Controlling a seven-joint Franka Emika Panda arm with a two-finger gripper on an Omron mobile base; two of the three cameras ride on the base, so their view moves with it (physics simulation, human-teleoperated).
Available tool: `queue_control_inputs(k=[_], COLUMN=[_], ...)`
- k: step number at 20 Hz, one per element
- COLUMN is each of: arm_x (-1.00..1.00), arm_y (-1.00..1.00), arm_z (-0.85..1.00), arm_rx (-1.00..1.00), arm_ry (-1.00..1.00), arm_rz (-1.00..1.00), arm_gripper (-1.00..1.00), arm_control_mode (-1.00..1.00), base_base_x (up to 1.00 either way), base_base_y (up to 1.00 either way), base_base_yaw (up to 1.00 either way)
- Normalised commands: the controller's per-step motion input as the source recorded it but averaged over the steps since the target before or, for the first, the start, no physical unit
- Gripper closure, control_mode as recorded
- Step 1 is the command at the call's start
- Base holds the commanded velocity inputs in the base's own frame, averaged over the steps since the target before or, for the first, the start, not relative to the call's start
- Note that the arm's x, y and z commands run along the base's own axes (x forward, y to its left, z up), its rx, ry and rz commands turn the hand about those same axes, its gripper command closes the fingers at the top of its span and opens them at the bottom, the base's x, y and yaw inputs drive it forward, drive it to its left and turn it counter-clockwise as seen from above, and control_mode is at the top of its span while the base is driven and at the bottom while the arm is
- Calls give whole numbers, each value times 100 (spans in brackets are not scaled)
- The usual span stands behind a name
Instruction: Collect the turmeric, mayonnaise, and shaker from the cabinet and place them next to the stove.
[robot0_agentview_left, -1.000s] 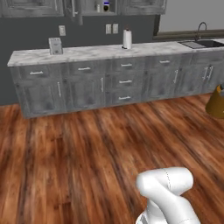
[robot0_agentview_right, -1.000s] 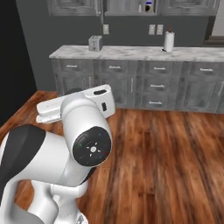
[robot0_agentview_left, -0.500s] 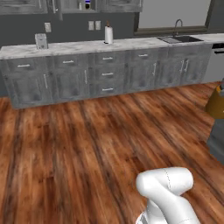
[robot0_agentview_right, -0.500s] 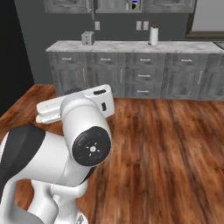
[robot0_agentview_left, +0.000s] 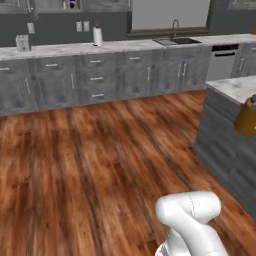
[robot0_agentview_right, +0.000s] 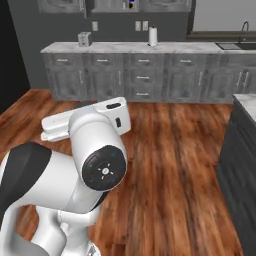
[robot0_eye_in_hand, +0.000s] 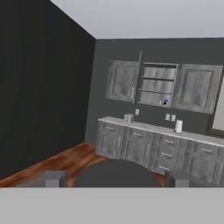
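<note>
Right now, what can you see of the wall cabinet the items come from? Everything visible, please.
The cabinet hangs on the dark wall above the marble-topped counter, between two shut panelled doors. It looks like grey wood grain. Its door stands open, swung edge-on at the left side, showing pale shelves. A small item with a blue top sits at the right end of the lowest shelf; other contents are too small to tell. The paper-towel roll stands on the counter below.

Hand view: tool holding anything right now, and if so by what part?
A wide, mustard-brown item with a dark end is held. The tool's fingertips stand wide apart with the item between them, pointed across the room at the open cabinet far off.
</note>
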Motion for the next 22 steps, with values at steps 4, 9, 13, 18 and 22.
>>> queue_control_inputs(k=[4,9,13,18,22], arm_x=[0,0,0,0,0], arm_y=[0,0,0,0,0], arm_z=[0,0,0,0,0], arm_rx=[0,0,0,0,0], arm_ry=[0,0,0,0,0], arm_rz=[0,0,0,0,0], arm_gripper=[100,100,100,100,100], arm_control_mode=[100,100,100,100,100], base_base_x=[-76,-74,-38,-2,0], base_base_y=[-100,-100,-100,-100,-100], base_base_yaw=[0,0,0,0,2])
